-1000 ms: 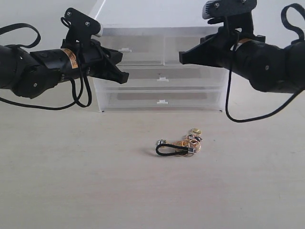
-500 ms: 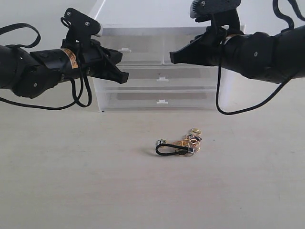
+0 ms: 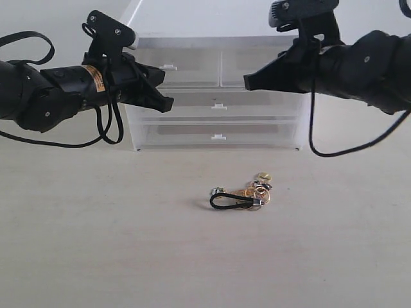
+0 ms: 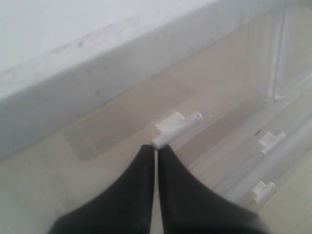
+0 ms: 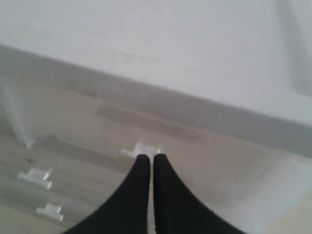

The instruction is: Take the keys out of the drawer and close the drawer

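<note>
**mo_k:** Quick rundown, biggest stuff first?

**tinker_dan:** A pale bench [image 3: 96, 256] fills the front of the exterior view. At the back of it sits a translucent white drawer unit [image 3: 257, 131], with two half-width drawers up top and two full-width ones underneath.

**mo_k:** And the arms?

**tinker_dan:** Both are black and both are up in front of the unit, well above the bench. The left arm [image 3: 58, 90] comes in from the left and the right arm [image 3: 366, 67] from the right, with cables dangling off each.

**mo_k:** What about the drawer itself?

**tinker_dan:** The drawer [image 3: 239, 63], top right, looks pushed in, front level with its left twin [image 3: 192, 74] as far as I can tell. The right jaws are pressed together with nothing in them. Their tips are right at the drawer's little white tab handle [image 5: 138, 151], but I can't tell if they actually touch it.

**mo_k:** Left side?

**tinker_dan:** The left jaws are pressed together too, holding nothing. On the wrist cam the tips sit just beside the twin's tab [image 4: 175, 126] and look like they're touching its end.

**mo_k:** Keys?

**tinker_dan:** The keys [image 3: 243, 194] are lying flat on the bench, in front of the unit and well apart from it, roughly mid-scene. The black loop strap [image 3: 228, 201] points left and the gold bits are bunched at the right end. Neither arm is near them.
</note>
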Controlling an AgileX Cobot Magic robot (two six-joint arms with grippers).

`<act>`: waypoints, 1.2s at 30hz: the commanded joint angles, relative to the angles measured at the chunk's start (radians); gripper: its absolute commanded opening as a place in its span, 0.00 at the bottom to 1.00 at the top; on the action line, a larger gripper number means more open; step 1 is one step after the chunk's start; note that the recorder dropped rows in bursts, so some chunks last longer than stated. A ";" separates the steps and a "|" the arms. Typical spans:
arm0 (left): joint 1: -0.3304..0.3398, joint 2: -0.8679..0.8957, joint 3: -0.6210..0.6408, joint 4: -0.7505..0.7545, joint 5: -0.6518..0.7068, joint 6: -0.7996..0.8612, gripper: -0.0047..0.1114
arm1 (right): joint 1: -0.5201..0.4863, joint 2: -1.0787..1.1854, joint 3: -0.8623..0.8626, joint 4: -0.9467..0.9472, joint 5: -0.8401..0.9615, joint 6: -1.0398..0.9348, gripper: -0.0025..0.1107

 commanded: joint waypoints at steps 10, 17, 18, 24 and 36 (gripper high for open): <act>0.037 -0.065 -0.034 -0.150 -0.040 -0.009 0.08 | 0.004 -0.559 0.390 0.014 -0.029 0.001 0.02; 0.027 -0.242 0.103 0.057 0.005 -0.057 0.08 | 0.004 -0.800 0.516 0.014 0.006 -0.007 0.02; 0.021 -0.271 0.138 0.075 0.012 -0.083 0.08 | 0.004 -0.828 0.527 0.014 0.028 -0.007 0.02; -0.035 -0.448 0.358 0.088 -0.026 -0.108 0.08 | 0.004 -0.958 0.591 0.016 0.138 0.033 0.02; -0.147 -0.818 0.803 0.096 -0.039 -0.190 0.08 | 0.004 -1.115 0.745 0.072 0.309 0.108 0.02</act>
